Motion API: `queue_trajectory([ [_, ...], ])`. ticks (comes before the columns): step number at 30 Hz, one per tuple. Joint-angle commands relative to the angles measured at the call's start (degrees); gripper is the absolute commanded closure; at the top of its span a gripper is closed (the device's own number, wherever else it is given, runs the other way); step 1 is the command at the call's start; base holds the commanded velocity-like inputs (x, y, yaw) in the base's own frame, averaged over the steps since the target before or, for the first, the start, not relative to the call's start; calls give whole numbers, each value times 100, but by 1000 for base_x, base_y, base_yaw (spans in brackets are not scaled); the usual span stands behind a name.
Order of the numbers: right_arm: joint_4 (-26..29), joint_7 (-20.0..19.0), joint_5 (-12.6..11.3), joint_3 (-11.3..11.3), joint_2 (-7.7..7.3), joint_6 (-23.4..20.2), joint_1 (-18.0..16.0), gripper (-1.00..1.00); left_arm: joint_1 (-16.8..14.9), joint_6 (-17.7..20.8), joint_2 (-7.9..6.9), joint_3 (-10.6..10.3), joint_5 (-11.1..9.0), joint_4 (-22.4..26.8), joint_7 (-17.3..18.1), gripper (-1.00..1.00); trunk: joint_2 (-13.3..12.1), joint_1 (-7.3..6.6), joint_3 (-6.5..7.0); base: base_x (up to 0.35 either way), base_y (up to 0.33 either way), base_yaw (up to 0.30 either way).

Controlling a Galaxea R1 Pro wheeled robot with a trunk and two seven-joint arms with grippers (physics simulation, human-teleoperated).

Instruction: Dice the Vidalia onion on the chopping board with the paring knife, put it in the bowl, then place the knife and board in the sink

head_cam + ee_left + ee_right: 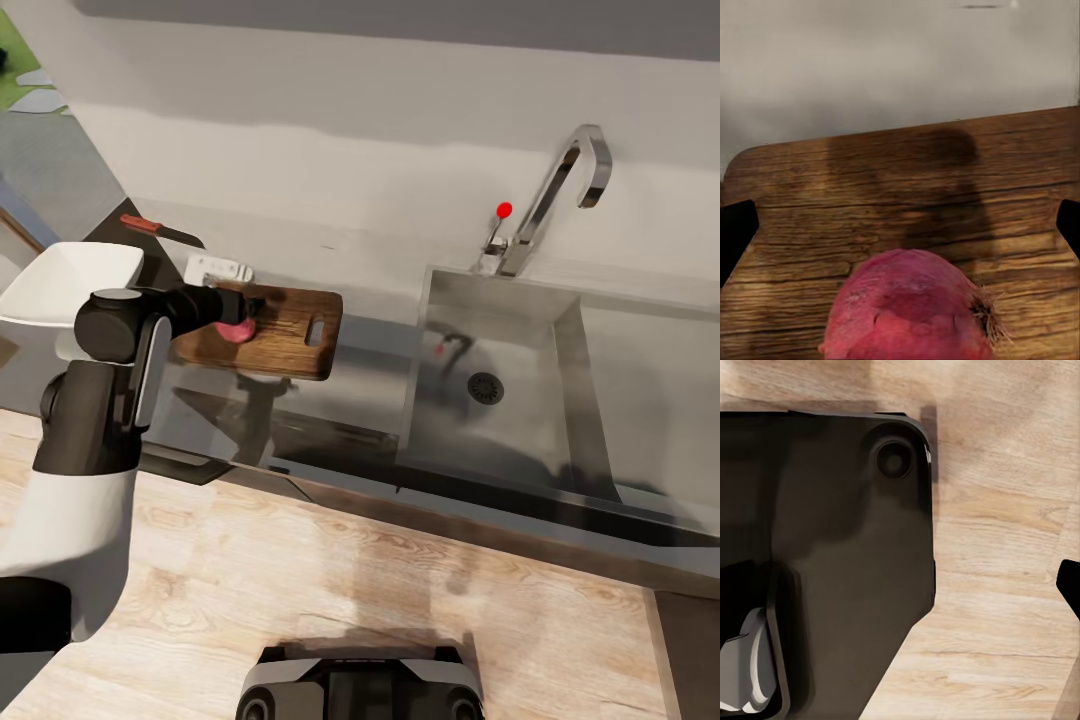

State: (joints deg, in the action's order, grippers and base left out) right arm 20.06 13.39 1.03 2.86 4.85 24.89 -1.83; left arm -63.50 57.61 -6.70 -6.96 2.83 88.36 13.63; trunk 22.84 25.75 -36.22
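The Vidalia onion (pixel 236 330) rests on the chopping board (pixel 290 335), at the board's 9 o'clock end. The left gripper (pixel 244 312) hovers over it with its 2 fingers (pixel 735 232) spread wide, holding nothing. The sink (pixel 440 400) lies at the board's 3 o'clock, the bowl (pixel 70 280) at 9, the paring knife (pixel 158 230) at 10. I cannot tell whether the right gripper (pixel 1071 585), above the wooden floor (pixel 1005 585), is spread.

Onion (pixel 237 331) on chopping board (pixel 290 345), left of sink (pixel 500 400).

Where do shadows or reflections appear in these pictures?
Head view: the tap is mirrored in the shiny sink. Left wrist view: a dark shadow falls across the chopping board behind the onion. Right wrist view: soft shade beside the dark base.
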Motion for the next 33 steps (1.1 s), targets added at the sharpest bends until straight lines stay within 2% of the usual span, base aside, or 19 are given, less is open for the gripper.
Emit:
queue_trajectory([
  [1,-2,50,11,30,-2,7,-2,-100,-5,22,-8,0,32,21,26,-100,8,3,-7,0,0,0],
  [7,-2,50,11,30,-2,7,-2,-100,-4,30,-22,98,33,47,26,-100,8,3,-7,0,0,0],
  [15,-2,50,11,30,-2,7,-2,-100,-4,31,-24,115,29,50,26,-100,8,3,-7,-25,0,0],
  [33,-2,50,15,30,-2,7,-2,-100,-4,38,-29,115,25,50,26,-100,8,3,-7,-309,0,0],
])
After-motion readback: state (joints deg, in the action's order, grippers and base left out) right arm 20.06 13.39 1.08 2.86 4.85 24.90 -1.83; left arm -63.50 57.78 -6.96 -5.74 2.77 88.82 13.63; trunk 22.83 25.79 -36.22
